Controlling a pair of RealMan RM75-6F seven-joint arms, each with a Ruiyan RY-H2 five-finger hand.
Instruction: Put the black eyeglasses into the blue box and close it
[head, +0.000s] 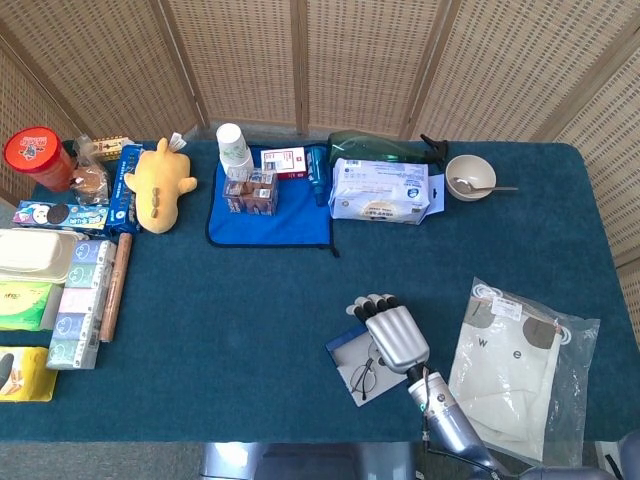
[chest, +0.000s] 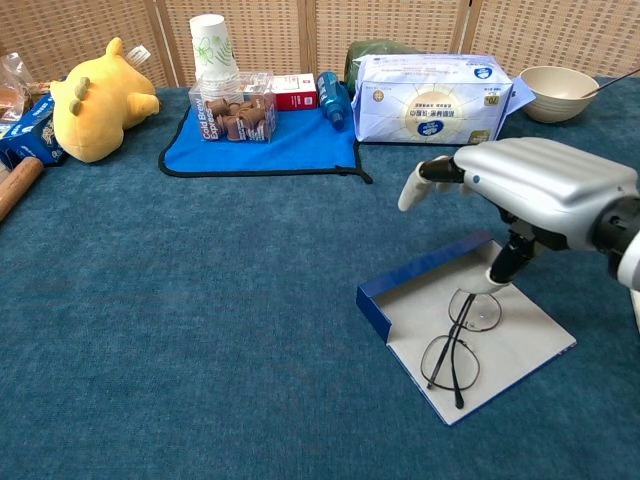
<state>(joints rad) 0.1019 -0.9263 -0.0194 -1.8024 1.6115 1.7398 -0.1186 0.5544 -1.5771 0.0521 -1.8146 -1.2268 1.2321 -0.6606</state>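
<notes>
right hand (chest: 540, 195) hovering over blue box (chest: 465, 335), fingers spread, holding nothing. black eyeglasses (chest: 458, 340) lying inside on the pale floor. better to catch the raised blue flap from behind, fold slowly, avoid pinching the frame.

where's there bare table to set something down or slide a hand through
The widest bare patch is the middle of the table, between the blue cloth, the rolling pin and the blue box. Another lies right of the tissue pack, above the plastic bag. The left edge and back row are crowded.
</notes>
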